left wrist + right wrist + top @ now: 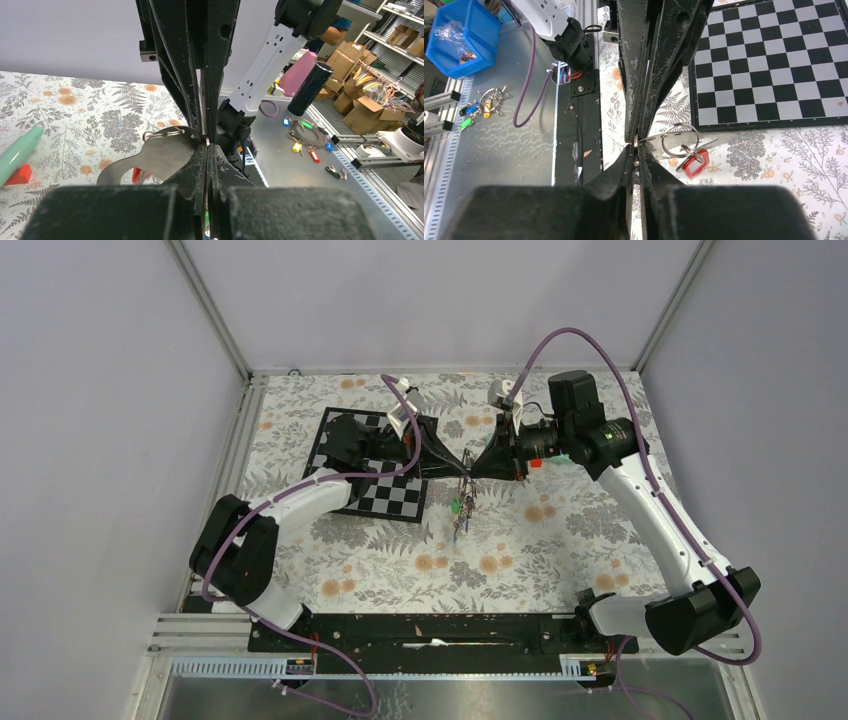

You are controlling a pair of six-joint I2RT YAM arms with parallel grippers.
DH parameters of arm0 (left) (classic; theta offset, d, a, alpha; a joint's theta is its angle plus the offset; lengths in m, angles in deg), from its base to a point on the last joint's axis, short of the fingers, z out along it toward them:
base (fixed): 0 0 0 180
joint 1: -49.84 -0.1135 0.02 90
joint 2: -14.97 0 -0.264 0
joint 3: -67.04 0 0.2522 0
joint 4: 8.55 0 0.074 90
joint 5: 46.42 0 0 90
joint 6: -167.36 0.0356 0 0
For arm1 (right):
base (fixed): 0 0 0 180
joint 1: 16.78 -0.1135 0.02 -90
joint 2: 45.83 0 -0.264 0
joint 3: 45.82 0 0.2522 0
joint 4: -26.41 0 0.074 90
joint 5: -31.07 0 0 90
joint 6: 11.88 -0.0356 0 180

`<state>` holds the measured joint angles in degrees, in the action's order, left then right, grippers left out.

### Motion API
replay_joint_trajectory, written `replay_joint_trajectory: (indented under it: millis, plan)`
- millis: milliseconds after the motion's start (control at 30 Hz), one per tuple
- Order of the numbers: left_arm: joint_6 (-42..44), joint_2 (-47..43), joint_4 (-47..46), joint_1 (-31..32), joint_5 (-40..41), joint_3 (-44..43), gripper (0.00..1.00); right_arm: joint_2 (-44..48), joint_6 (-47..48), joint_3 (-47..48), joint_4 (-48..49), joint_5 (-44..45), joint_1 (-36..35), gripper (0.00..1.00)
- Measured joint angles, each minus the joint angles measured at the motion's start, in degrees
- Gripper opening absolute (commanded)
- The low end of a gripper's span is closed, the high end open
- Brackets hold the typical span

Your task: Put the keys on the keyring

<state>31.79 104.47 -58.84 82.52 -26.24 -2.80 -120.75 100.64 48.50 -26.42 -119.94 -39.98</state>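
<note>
Above the middle of the table [560, 560], the two arms met nose to nose, which put the work where both wrist cameras could see it. The left gripper [207, 148] had its fingers pressed together, with only a glint of metal showing at the tips. The right gripper [636, 151] was closed in the same way on a thin sliver of metal. In each case the clamped item was judged to be the wire of the keyring [465, 487], although the wire itself was too fine to trace in the wrist views. Holding the loop at two close points would keep it steady and off the cloth, so that the keys [459, 512] could hang free below it. They hung there as a small cluster, clear of the table, with a green tag the only one distinct from above. Beside the fingertips, a flat silver key [150, 157] of thin stamped metal carried a small round split ring [679, 140] and a red plastic tag [694, 163]. Whether this key was already threaded on the keyring could not be determined. The table was covered by a matt floral cloth. A rigid black-and-white chessboard [385, 497] lay under the left arm, and a smooth teal tube [19, 149] with a red block beside it lay apart from the work.
</note>
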Motion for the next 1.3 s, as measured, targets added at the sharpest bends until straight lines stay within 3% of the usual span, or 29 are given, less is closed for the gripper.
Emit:
replay_joint_trajectory:
  millis: [33,167,333,533,767,867,1300]
  plan:
    - [0.00,0.00,-0.11,0.00,-0.02,0.00,0.00,0.00,0.04,0.00,0.00,0.00,0.00,0.00]
    - [0.07,0.04,0.17,-0.02,0.00,0.00,0.00,0.00,0.17,0.04,-0.28,0.35,0.00,0.00]
    - [4.83,0.13,5.11,0.00,-0.11,-0.57,0.21,-0.31,1.57,1.51,-3.23,4.61,-0.94,0.00]
    - [17.35,0.13,20.87,0.00,-0.57,-5.86,0.32,-3.04,3.56,6.47,-9.75,11.63,-2.86,0.00]
    - [37.16,0.26,44.61,0.07,-0.04,-14.62,0.30,-5.75,3.72,9.40,-13.29,16.46,-3.21,0.00]
    - [43.06,0.26,50.73,0.22,0.04,-15.58,0.29,-6.54,3.61,10.14,-14.40,17.25,-3.32,0.00]
    - [49.00,0.68,58.10,1.01,0.02,-15.58,0.13,-7.63,3.56,11.15,-15.67,18.10,-3.41,0.00]
